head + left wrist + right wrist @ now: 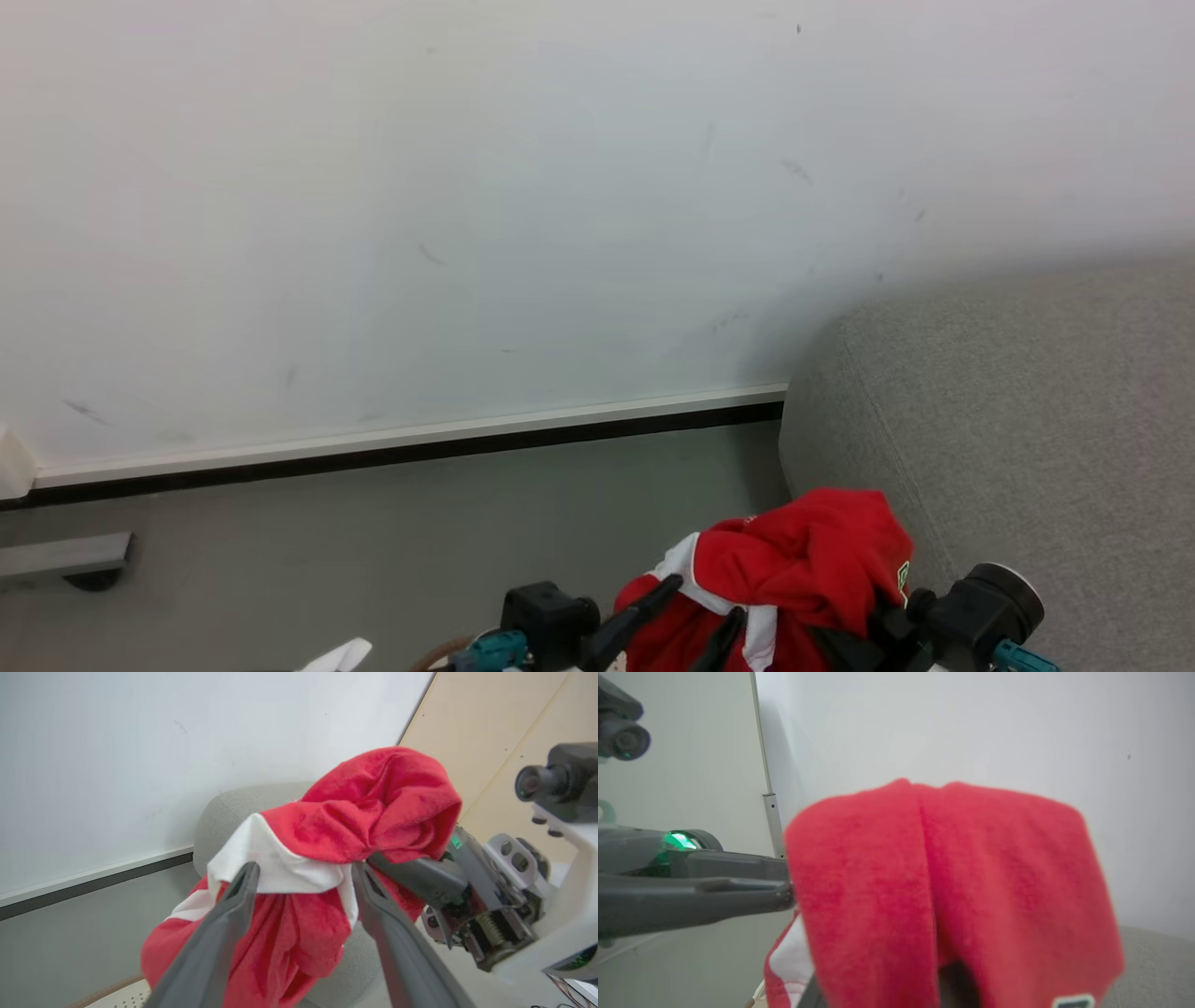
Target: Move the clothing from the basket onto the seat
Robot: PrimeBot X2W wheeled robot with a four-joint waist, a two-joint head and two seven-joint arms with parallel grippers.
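Observation:
The red clothing [803, 560] with white panels hangs bunched in the air just left of the grey seat [1027, 420]. In the left wrist view my left gripper [303, 872] is open, with the clothing's [355, 812] white fold between its fingertips, which do not squeeze it. My right gripper [971, 607] sits under the red cloth, which drapes over its fingers and hides them. In the right wrist view the clothing [943, 886] lies blurred close to the lens. A strip of the cream perforated basket [122, 998] with its brown rim peeks out at the bottom of the left wrist view.
A pale wall with a white and black baseboard [420, 443] runs behind the grey floor [420, 532]. A grey metal bar [65, 555] lies low at the left. A beige panel [490, 737] stands beyond the seat [233, 807].

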